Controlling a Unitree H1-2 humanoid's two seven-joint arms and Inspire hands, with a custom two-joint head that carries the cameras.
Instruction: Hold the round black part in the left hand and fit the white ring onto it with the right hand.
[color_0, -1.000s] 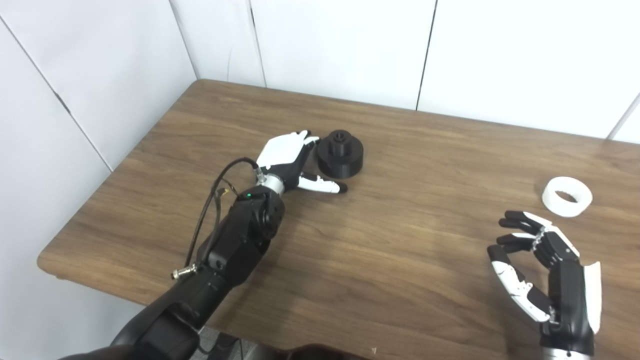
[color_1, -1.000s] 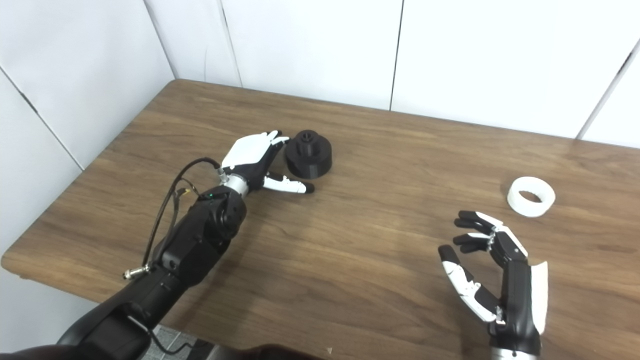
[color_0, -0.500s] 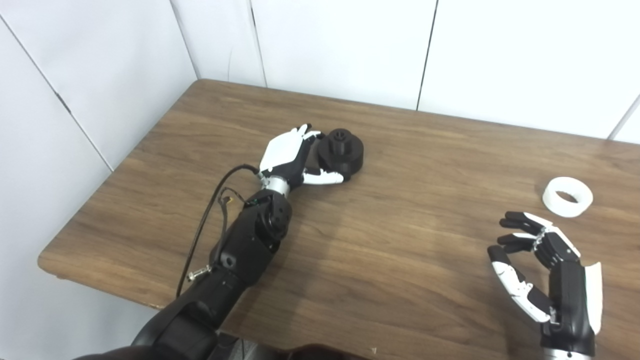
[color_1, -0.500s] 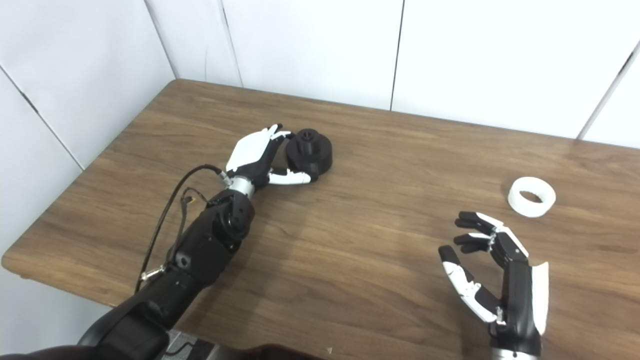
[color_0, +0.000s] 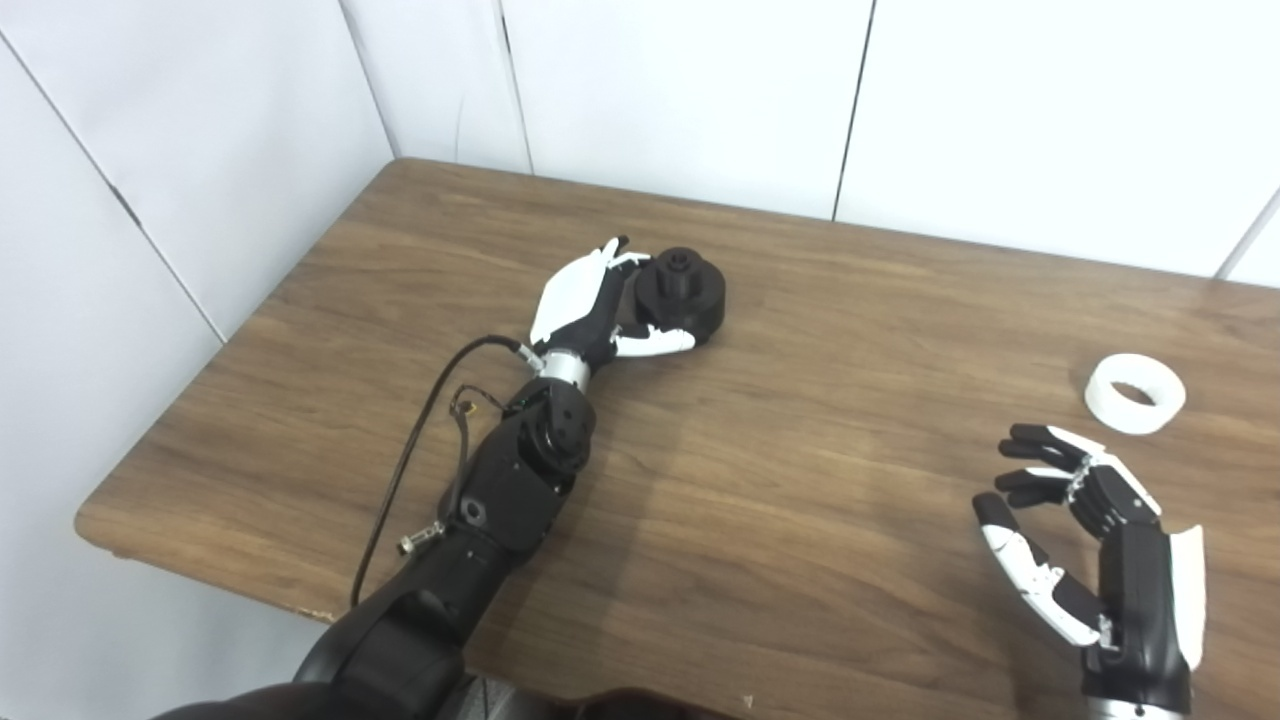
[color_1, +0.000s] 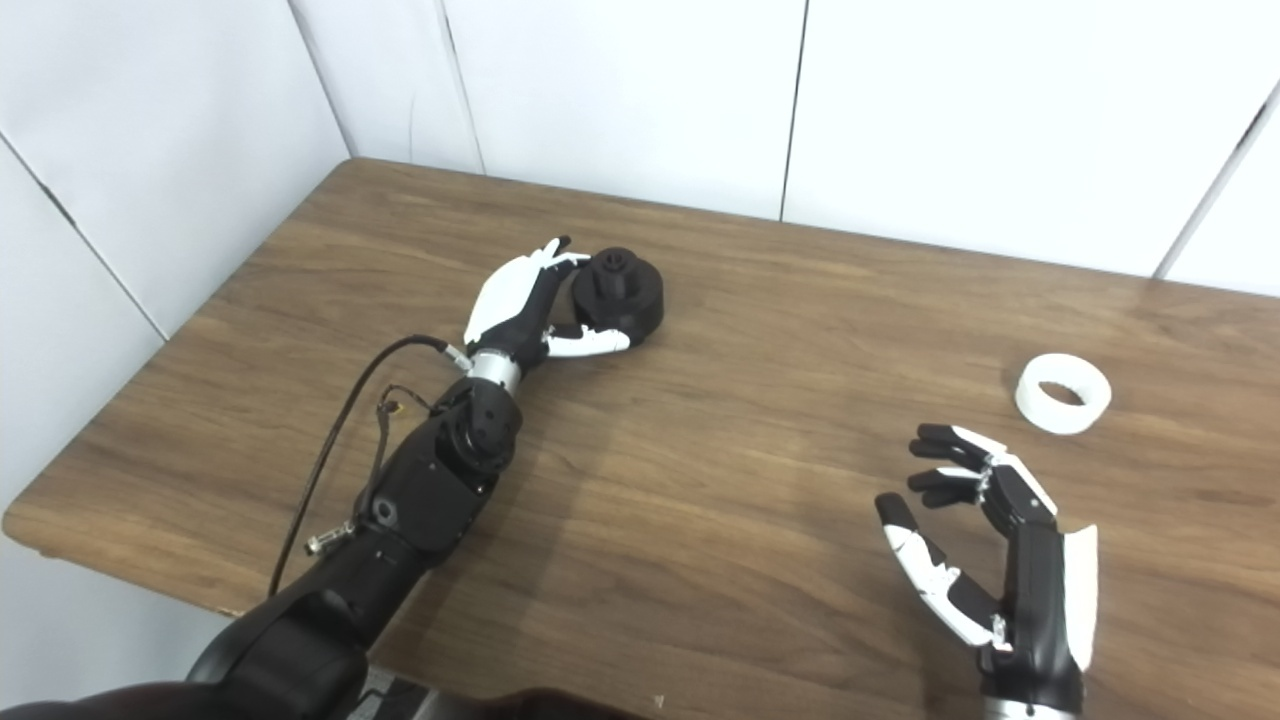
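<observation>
The round black part (color_0: 690, 296) sits at the middle left of the wooden table (color_0: 800, 500), tipped a little. My left hand (color_0: 597, 308) clasps it, with the fingers up against its left side and the thumb along its near side. The white ring (color_0: 1135, 393) lies flat on the table at the far right. My right hand (color_0: 1092, 545) hovers open near the front right edge, a short way in front of the ring, with its fingers curled apart and nothing in them.
White wall panels (color_0: 680, 90) rise directly behind the table's far edge and along its left side. A black cable (color_0: 410, 450) loops off my left forearm over the table.
My left hand moved in on the black part, its thumb swinging up against the near side. The part shifted slightly away and tipped. The right hand and the ring stayed put.
</observation>
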